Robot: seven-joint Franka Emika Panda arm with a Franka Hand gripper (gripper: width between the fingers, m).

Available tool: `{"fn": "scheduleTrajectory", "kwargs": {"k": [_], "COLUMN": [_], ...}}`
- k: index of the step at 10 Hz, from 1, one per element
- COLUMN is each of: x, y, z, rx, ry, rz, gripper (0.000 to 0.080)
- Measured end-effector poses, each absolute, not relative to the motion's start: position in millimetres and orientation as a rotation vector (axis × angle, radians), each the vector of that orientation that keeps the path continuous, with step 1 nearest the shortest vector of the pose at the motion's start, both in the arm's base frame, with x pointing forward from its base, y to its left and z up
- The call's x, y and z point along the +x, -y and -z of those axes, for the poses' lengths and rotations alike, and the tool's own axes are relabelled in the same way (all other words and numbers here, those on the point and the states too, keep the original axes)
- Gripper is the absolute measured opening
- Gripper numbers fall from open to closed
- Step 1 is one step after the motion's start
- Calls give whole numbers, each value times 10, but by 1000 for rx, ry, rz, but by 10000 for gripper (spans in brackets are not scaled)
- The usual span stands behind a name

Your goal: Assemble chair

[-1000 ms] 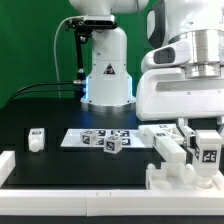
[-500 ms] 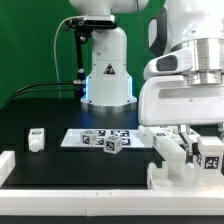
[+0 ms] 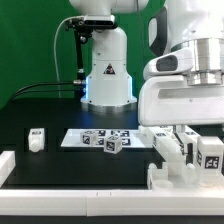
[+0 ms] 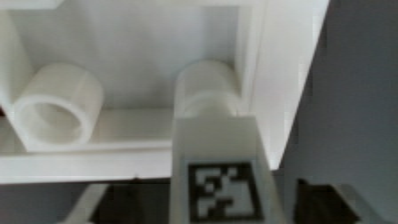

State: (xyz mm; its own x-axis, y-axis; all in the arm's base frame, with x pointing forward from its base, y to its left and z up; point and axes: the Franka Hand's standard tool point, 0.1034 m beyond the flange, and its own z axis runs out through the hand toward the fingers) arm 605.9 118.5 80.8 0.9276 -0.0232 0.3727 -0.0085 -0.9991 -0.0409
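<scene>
chair (image 3: 178, 172): partial stepped stack of white blocks on the surface (image 3: 60, 115), directly under the end effector (image 3: 197, 138).
done: lower blocks look seated together. The tagged bar (image 4: 221, 150) sits against the stack, right between the jaws.
left: my read is well short of finished. The small white block (image 3: 36, 139) and tagged cube (image 3: 112, 146) lie loose, well apart from the end effector toward the exterior view's left.
end effector: straddles the tagged bar; can't tell from either view whether it's clamped or let go.
material: matte white plastic, chunky, with printed black-and-white square tags.
shapes: the bar is square-section with a rounded far end. The rounded peg (image 4: 54, 105) beside it looks hollow, and flat walls box both in.
surface texture: flat matte black.
marker board (image 3: 80, 138): thin white sheet, lying flat between the end effector and the small white block.
border rail (image 3: 70, 183): long, low, white.
</scene>
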Motion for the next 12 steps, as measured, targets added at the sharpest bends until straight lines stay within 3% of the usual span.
{"fn": "scheduleTrajectory", "kwargs": {"k": [1,4,8,9,10,11,12], "x": [6073,6104,6077,6076,6075,6070,6045], "y": [-1177,-1229,-1240,-1245,-1244,-1245,-1268], "z": [-805,-792,-754,-753,-751,-747,-742], "rx": [-3061,-3086,-3077,-3066,-3057,-3031,-2971], "ry": [-42,-86,-241,-340,-399,-546,-790], "rz": [502,178,127,123,121,116,140], "gripper": [617,647,649,568,382,284,284]}}
